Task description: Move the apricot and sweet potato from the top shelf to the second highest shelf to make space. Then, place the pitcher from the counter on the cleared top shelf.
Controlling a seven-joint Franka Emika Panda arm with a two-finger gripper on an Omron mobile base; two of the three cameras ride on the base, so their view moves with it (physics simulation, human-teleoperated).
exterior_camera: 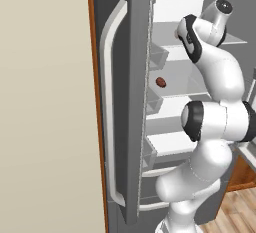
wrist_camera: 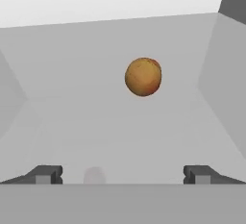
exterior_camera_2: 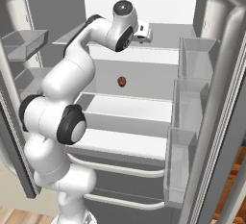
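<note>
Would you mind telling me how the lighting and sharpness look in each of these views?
Hand view: flat, even light, the apricot sharp, a faint smudge of shadow on the shelf below it. Right base view: bright white rear wall, the apricot small but crisp. Left base view: soft shading, no glare.

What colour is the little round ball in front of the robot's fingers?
The apricot is orange-tan with a reddish blush along one edge. It shows best in the hand view.

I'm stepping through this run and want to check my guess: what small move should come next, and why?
Probably ease the end effector forward toward the apricot. Its jaws stand open and empty, and the apricot lies ahead on the top shelf.
</note>
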